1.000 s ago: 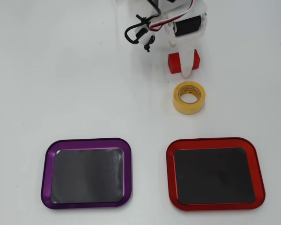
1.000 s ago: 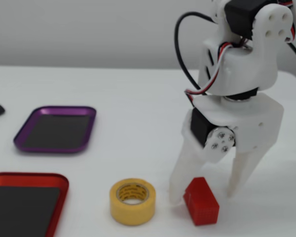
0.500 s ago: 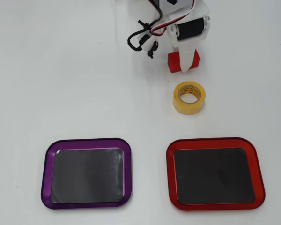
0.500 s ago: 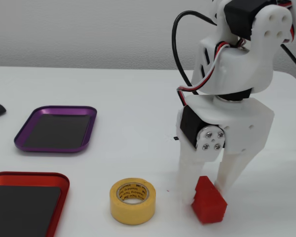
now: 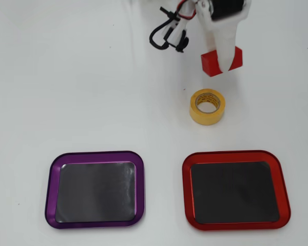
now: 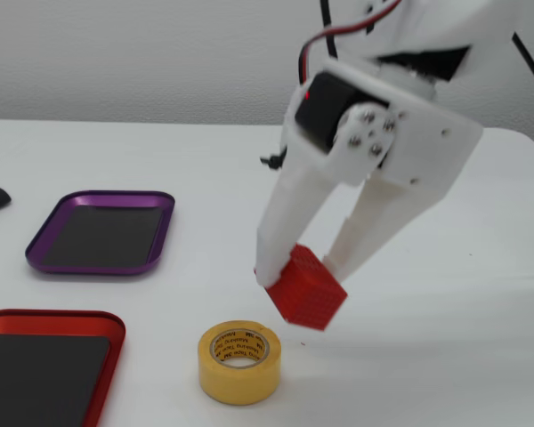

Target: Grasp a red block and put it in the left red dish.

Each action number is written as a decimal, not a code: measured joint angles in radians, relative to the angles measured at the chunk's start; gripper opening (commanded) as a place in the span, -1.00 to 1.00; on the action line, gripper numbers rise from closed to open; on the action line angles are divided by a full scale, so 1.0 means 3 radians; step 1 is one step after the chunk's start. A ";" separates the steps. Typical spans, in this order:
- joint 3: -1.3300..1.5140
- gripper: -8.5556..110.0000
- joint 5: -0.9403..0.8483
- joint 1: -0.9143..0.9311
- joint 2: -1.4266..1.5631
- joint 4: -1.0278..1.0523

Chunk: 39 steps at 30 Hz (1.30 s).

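The red block is a small studded brick held between my gripper's white fingers at the top of the overhead view. In the fixed view the gripper is shut on the block, which is tilted and slightly above the table. The red dish lies at the lower right in the overhead view and at the lower left in the fixed view. Its dark inside holds nothing.
A yellow tape roll stands between the block and the red dish, just in front of the gripper in the fixed view. A purple-rimmed tray lies beside the red dish. Black cables hang by the arm.
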 measured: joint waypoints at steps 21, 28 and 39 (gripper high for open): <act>-0.0833 -0.86 -0.0941 0.0276 -0.1421 -0.2178; -0.1749 -0.86 -0.0966 0.0450 -0.2367 -0.1820; -0.1948 -0.84 -0.0982 0.0465 -0.2495 -0.1534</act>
